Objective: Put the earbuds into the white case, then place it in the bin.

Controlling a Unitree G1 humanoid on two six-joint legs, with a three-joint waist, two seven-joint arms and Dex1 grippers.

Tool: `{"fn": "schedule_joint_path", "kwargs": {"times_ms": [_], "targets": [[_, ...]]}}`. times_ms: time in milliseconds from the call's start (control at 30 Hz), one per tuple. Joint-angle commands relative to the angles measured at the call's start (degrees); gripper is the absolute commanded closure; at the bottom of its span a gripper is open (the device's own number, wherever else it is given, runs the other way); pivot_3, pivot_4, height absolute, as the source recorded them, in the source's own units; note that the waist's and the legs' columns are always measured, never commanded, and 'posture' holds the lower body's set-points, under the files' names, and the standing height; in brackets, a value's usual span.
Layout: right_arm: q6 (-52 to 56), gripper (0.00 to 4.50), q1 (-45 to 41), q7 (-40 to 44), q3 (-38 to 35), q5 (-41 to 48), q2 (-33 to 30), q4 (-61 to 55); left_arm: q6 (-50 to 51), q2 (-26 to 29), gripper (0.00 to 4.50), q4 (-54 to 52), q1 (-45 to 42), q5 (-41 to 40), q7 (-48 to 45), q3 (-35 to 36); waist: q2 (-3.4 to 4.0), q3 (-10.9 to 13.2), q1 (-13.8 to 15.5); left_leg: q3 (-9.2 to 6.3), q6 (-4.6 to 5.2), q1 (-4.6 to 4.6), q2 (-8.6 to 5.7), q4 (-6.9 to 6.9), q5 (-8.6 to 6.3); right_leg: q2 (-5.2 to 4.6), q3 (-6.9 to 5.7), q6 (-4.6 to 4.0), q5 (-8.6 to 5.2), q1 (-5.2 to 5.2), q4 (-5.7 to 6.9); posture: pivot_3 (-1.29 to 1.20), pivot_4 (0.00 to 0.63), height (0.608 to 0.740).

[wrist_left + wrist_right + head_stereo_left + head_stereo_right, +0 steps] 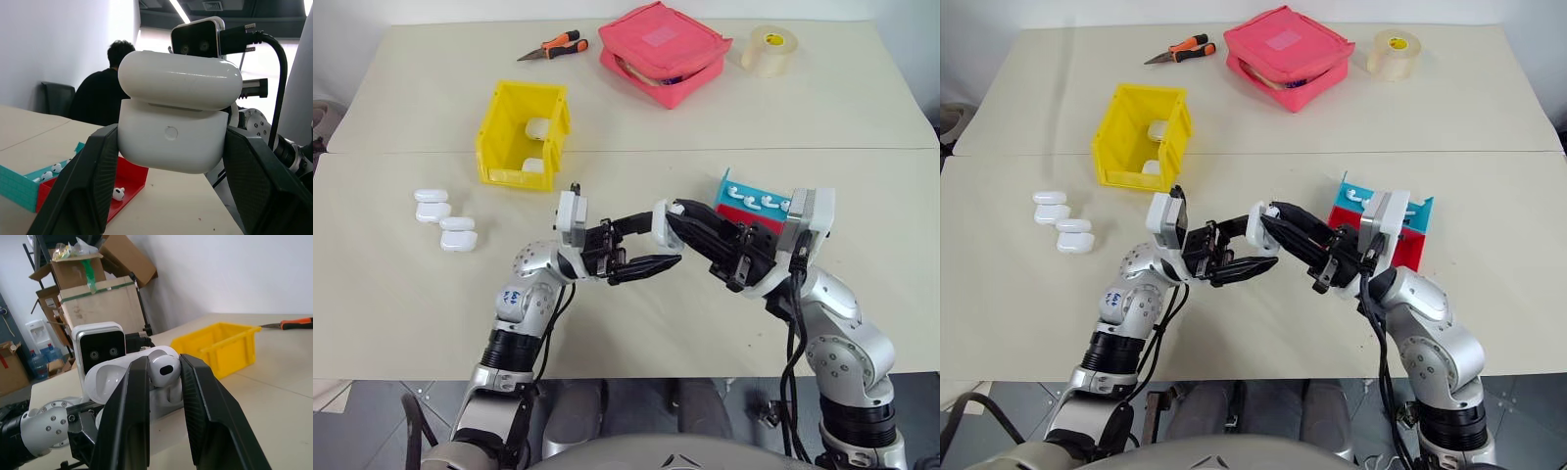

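The right end effector [164, 382] pinches an earbud [164, 368] over the open white case [176, 120] clamped by the left end effector [171, 161].

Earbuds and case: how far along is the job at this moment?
Two white cases already lie in the yellow bin. In hand: the left hand holds an open white case, and the right hand pinches an earbud right at it. Left: seating the earbud, closing the case and placing it in the bin. More earbuds wait on the red and blue tray, and two cases sit on the table.
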Motion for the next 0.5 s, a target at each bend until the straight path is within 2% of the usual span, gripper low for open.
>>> {"fn": "schedule_joint_path", "kwargs": {"times_ms": [33,233,300,367,433,500], "targets": [[2.46,2.70,0.14,0.20,-0.42,1.21,-1.75,1.58,-2.29,-1.32,1.69,-2.30,-1.85,-1.66,-0.96,0.44,0.00,0.00,-0.01,0.00,0.00,0.00,0.00,0.00,0.00,0.00,0.00,0.00,0.00,0.00,0.00,0.00,0.150,0.740],[2.79,0.77,-0.63,1.35,-1.83,2.81,-4.14,0.29,-2.40,-1.04,1.69,-1.93,-1.63,-1.39,-1.85,0.41,0.00,0.00,0.03,0.00,0.00,-0.01,0.00,-0.01,0.00,0.00,0.00,0.00,0.00,0.00,-0.02,0.00,0.150,0.740],[3.22,0.08,0.03,1.78,-4.32,3.98,-6.50,-1.25,-2.85,-0.60,1.69,-1.60,-1.30,-1.08,-1.97,0.85,0.00,0.00,0.09,0.00,0.01,-0.01,0.00,0.00,0.00,0.00,0.00,0.00,0.00,0.00,-0.02,0.00,0.150,0.740],[2.94,0.03,1.74,2.76,-7.48,3.97,-9.77,-2.62,-3.29,0.05,1.69,-1.23,-0.86,-0.83,-1.92,1.52,-0.01,0.00,0.32,0.00,0.01,-0.02,0.00,0.00,-0.01,-0.01,0.00,0.00,0.00,0.01,-0.03,0.00,0.150,0.740],[2.48,0.03,5.26,3.78,-13.60,4.78,-13.27,-2.98,-4.18,1.20,1.69,-0.42,0.07,-0.45,-2.31,2.39,-0.01,0.01,0.35,0.00,0.03,-0.04,0.00,-0.02,-0.02,-0.01,-0.02,0.00,0.00,0.01,-0.07,0.00,0.150,0.740],[0.13,0.03,10.10,6.86,-18.56,1.88,-16.63,-2.33,-5.57,2.28,1.69,0.48,1.01,0.15,-3.12,3.00,-0.02,0.01,0.38,0.01,0.05,-0.04,-0.01,-0.04,-0.03,-0.02,-0.02,0.00,0.00,0.02,-0.09,0.00,0.150,0.740]]}}
